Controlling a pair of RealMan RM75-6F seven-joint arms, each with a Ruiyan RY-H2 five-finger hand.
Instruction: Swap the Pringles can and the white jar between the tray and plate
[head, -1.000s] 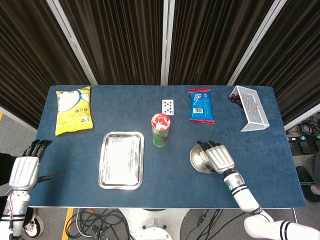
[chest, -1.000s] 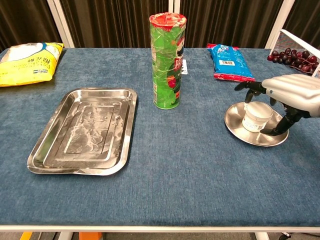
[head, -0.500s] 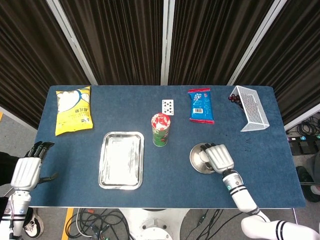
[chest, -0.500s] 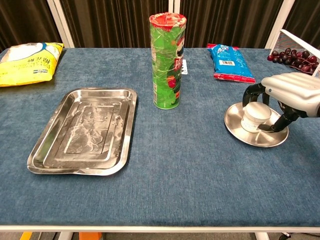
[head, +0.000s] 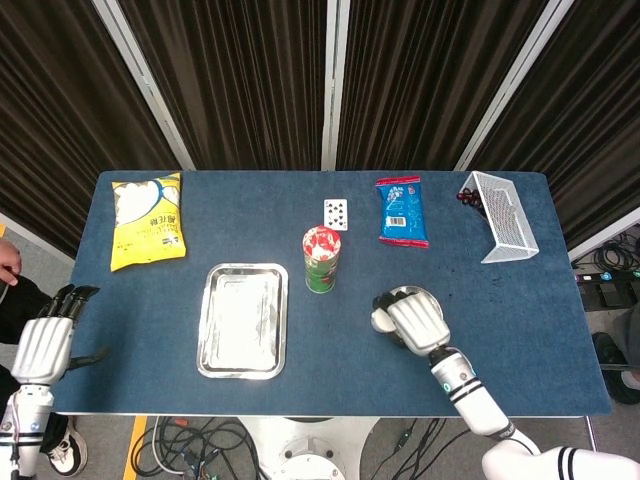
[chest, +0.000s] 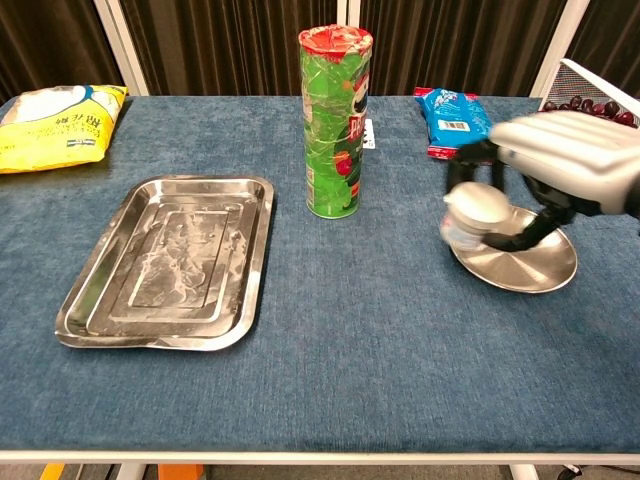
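White jar lifted — swap under way, nothing placed yet.
Right hand (chest: 560, 165) grips the white jar (chest: 470, 215) above the plate's (chest: 530, 268) nine-o'clock rim; Pringles can (chest: 335, 120) stands on the counter; tray (chest: 165, 260) empty.

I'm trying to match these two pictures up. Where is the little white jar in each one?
Head view: the white jar peeks out at the left edge of the right hand, lower right of centre, by the plate.
Chest view: the white jar is at right, held in the right hand's fingers, lifted above the plate's left edge.
Shared landmark: the green Pringles can, standing upright left of the jar.
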